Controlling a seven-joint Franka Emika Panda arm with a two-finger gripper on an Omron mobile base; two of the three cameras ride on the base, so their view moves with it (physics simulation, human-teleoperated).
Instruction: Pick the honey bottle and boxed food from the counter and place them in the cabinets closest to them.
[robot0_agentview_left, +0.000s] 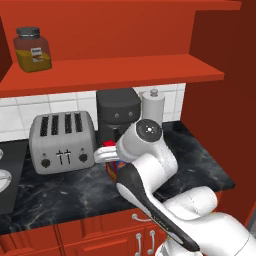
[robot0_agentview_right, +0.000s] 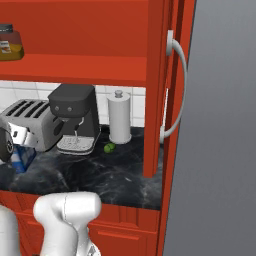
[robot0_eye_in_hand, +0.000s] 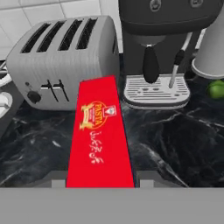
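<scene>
The boxed food (robot0_eye_in_hand: 100, 135), red on top with a yellow pasta logo, sits between my gripper's (robot0_eye_in_hand: 103, 183) fingertips, and the gripper is shut on it. From the left base view the gripper (robot0_agentview_left: 109, 154) hangs low over the counter (robot0_agentview_left: 60, 192) in front of the coffee machine, with the box (robot0_agentview_left: 114, 169) under it. The box's blue side (robot0_agentview_right: 22, 157) shows at the left edge of the right base view. Whether the box rests on the worktop or hangs just above it is unclear. The honey bottle (robot0_agentview_left: 32, 48) stands on the red cabinet shelf (robot0_agentview_left: 125, 72) at the upper left.
A silver toaster (robot0_agentview_left: 62, 140) stands left of the box, a black coffee machine (robot0_agentview_left: 117, 112) behind it, then a paper-towel roll (robot0_agentview_left: 153, 105). A green lime (robot0_agentview_right: 109, 147) lies by the roll. An open red cabinet door (robot0_agentview_right: 155, 90) and a grey panel (robot0_agentview_right: 225, 125) close the right side.
</scene>
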